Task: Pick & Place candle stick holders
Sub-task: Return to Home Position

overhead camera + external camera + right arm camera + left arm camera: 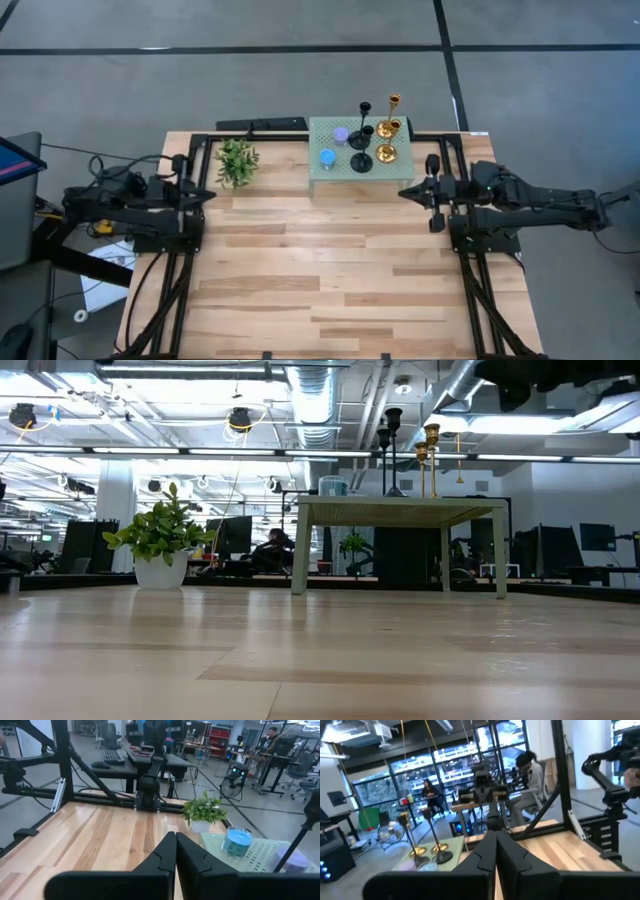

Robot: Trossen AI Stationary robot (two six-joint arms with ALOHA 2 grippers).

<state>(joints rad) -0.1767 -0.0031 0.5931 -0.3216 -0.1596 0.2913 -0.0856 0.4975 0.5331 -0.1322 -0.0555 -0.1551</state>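
Two black candlestick holders and two gold ones stand on their round bases on a small pale green table at the far middle of the wooden table. In the low view their stems rise above the green table's top. My left gripper is shut and empty at the left. My right gripper is shut and empty at the right, just off the green table's near right corner. Gold and black holders also show in the left wrist view.
A green potted plant stands left of the green table. A blue round piece and a purple one sit on the green table beside the holders. The bare wooden table spreads toward the near edge. People sit at desks beyond the table.
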